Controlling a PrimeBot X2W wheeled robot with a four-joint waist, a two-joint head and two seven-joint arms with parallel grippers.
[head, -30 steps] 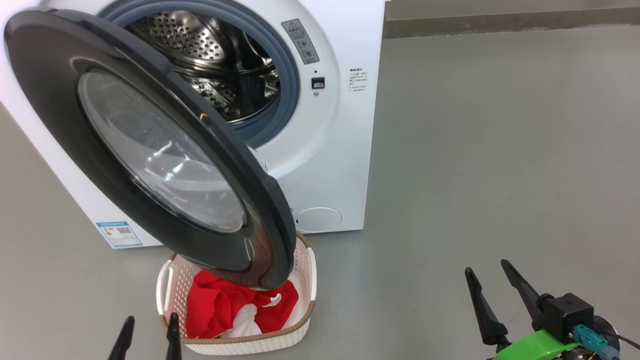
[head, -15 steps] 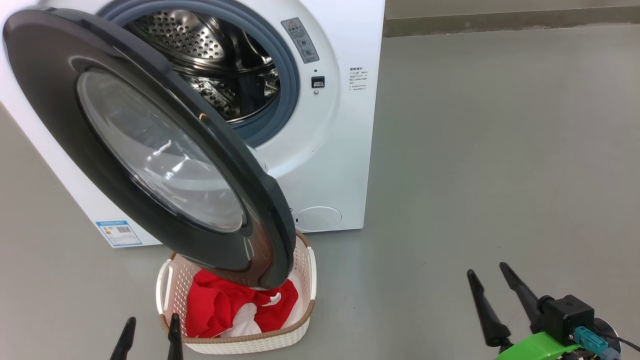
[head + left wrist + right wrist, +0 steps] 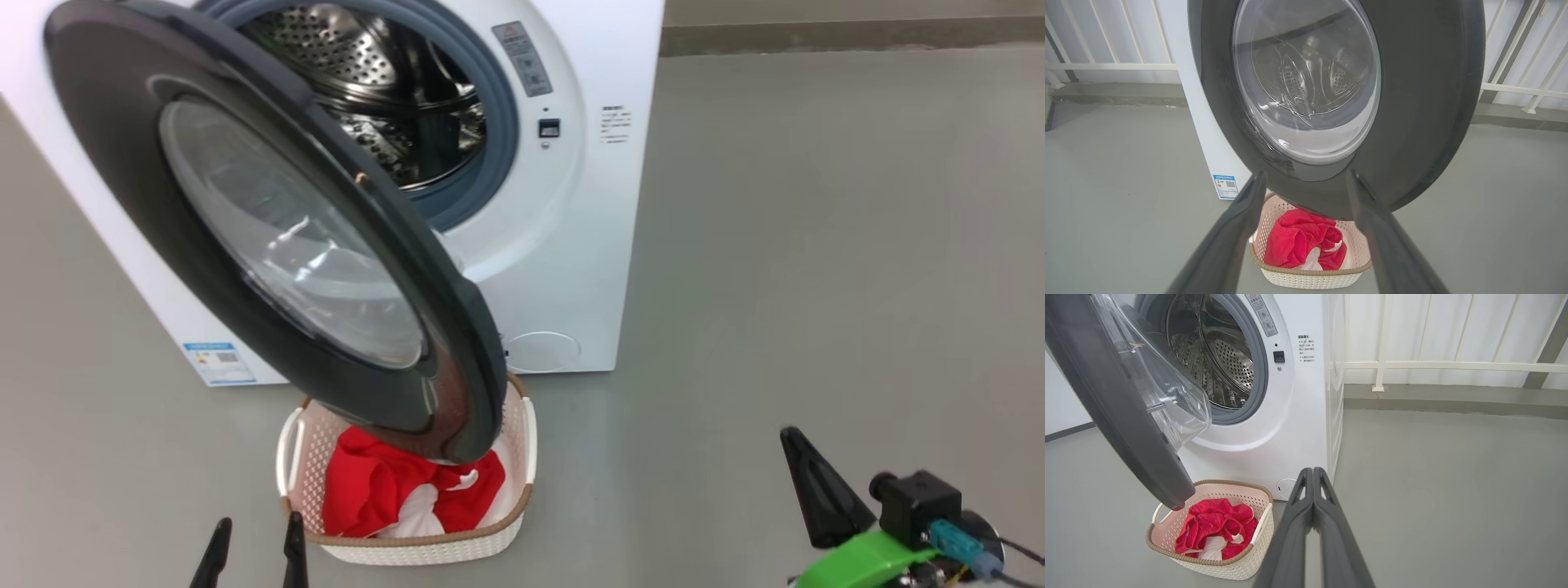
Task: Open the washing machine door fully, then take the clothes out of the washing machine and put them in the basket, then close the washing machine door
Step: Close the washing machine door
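The washing machine (image 3: 571, 269) stands with its black-rimmed door (image 3: 122, 163) swung wide open, and no clothing shows in the steel drum (image 3: 384, 73). Below the door's lower edge the cream basket (image 3: 408, 555) sits on the floor with the red and white clothes (image 3: 375, 490) in it. My left gripper (image 3: 258, 523) is open and empty, low in front of the basket's near left corner. In the left wrist view its fingers (image 3: 1241, 220) frame the basket (image 3: 1310, 279) and the door (image 3: 1412, 102). My right gripper (image 3: 788, 433) is shut on nothing, well to the basket's right. In the right wrist view that gripper (image 3: 1312, 470) points at the machine's lower right corner.
Bare grey floor (image 3: 816, 245) spreads to the right of the machine. A cream railing (image 3: 1453, 365) on a low kerb runs behind the machine. The open door overhangs the far half of the basket (image 3: 1208, 565).
My right gripper's fingers have come together from open to shut. The head camera has shifted, so the whole scene sits a little further right. The left gripper is unchanged.
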